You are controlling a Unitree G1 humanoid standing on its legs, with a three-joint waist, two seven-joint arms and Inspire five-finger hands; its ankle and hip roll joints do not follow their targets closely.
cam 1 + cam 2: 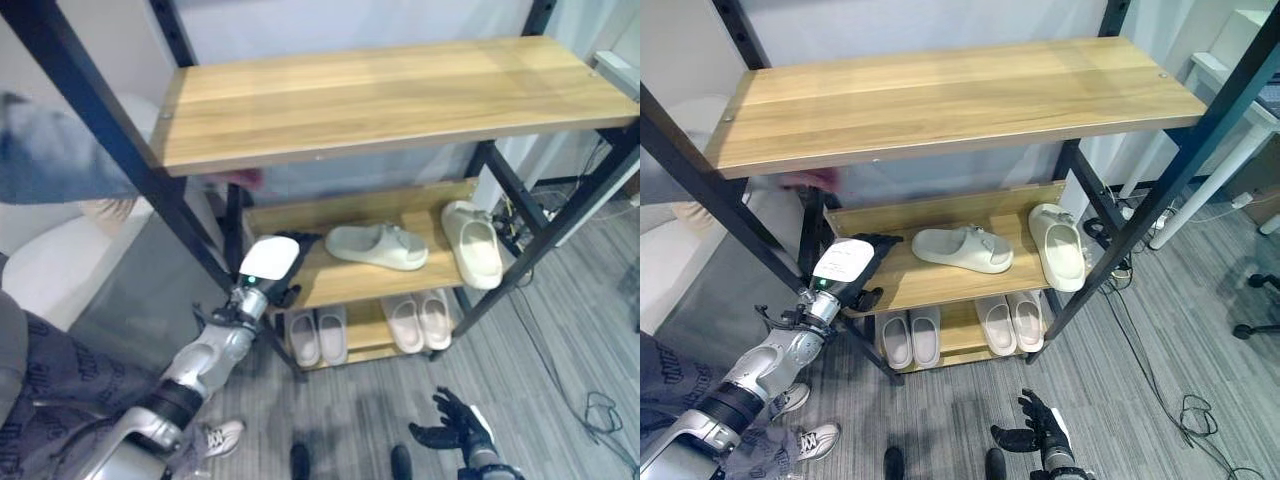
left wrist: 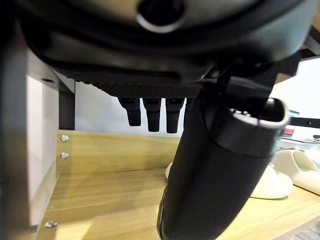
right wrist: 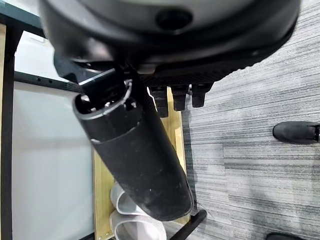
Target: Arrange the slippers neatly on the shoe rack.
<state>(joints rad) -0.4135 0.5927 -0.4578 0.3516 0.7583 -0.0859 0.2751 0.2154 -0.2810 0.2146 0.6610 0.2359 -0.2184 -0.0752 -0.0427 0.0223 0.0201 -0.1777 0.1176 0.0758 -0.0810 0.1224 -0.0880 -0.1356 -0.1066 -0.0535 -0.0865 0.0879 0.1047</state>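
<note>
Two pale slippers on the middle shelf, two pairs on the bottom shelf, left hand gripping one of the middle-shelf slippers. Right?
Not quite. The left hand rests open at the middle wooden shelf's left end, clear of both pale foam slippers; the left wrist view shows it holding nothing. The two pairs on the bottom shelf are right.

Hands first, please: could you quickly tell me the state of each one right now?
Left hand: open, fingers straight, holding nothing, at the left end of the middle shelf.
Right hand: open, fingers relaxed, empty, low above the floor.

The left arm reaches up from the lower left, its hand [image 1: 862, 262] empty with fingers straight. The right hand [image 1: 1032, 432] hangs low at bottom centre, fingers relaxed.
</note>
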